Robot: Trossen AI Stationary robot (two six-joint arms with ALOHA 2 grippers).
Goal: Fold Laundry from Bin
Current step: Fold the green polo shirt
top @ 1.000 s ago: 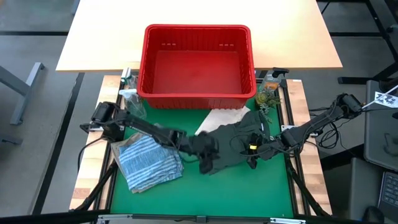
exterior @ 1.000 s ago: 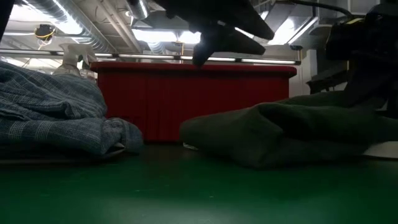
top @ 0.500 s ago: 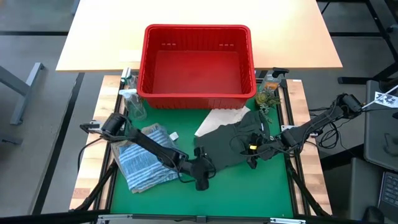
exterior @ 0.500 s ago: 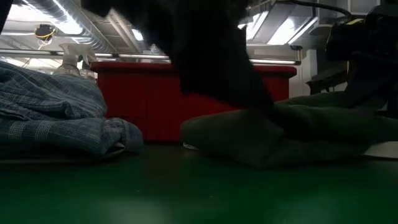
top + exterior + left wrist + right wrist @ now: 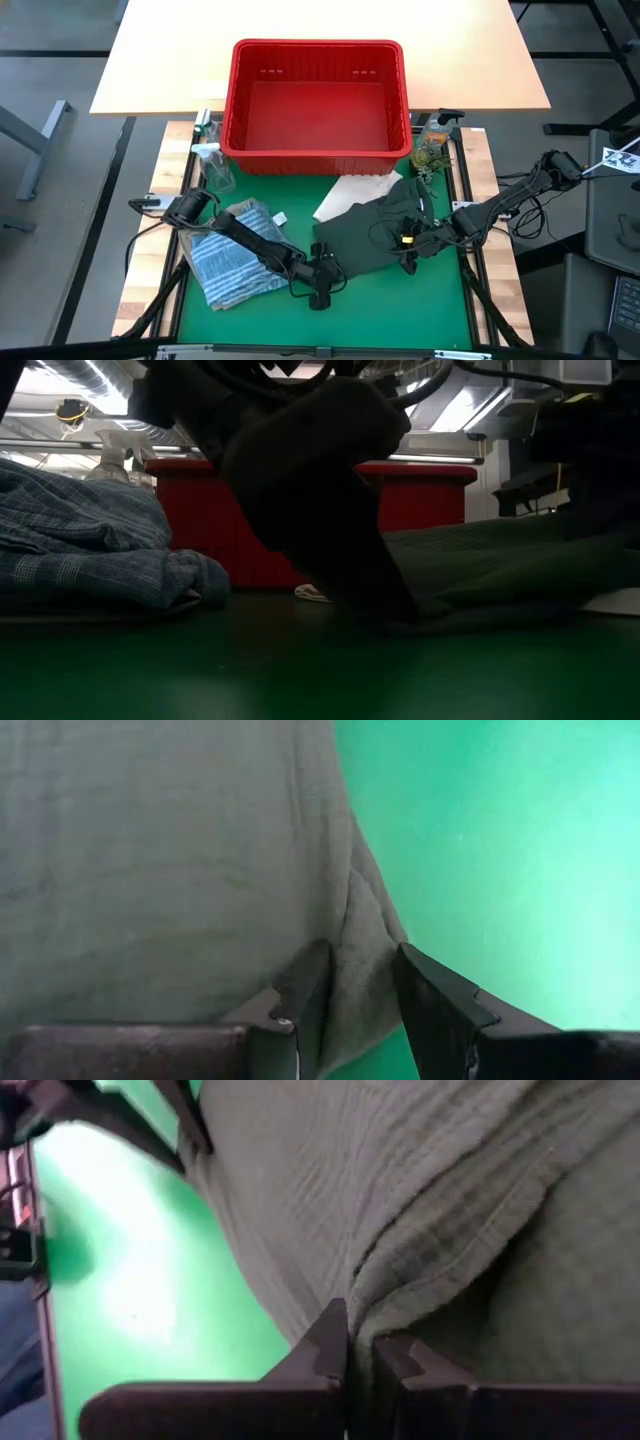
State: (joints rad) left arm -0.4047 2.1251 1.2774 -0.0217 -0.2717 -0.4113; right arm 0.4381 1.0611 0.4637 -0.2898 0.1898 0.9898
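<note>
A dark green garment (image 5: pixel 372 232) is stretched flat: its 7 o'clock corner is between the left gripper's part-open fingers, its 3 o'clock edge clamped by the right gripper (image 5: pixel 408 246).

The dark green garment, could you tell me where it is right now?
In the high view the dark green garment lies on the green mat's right half, just in front of the red bin, beside the white cloth.

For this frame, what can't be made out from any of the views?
- Low view: the left arm's dark bulk hides the middle of the bin and part of the dark green garment.
- High view: the white cloth lies partly under the garment, its full shape hidden.
- High view: bottles beside the bin's corners are too small to identify.
- Right wrist view: cloth fills the middle and right; the table edge shows only at the far left.
</note>
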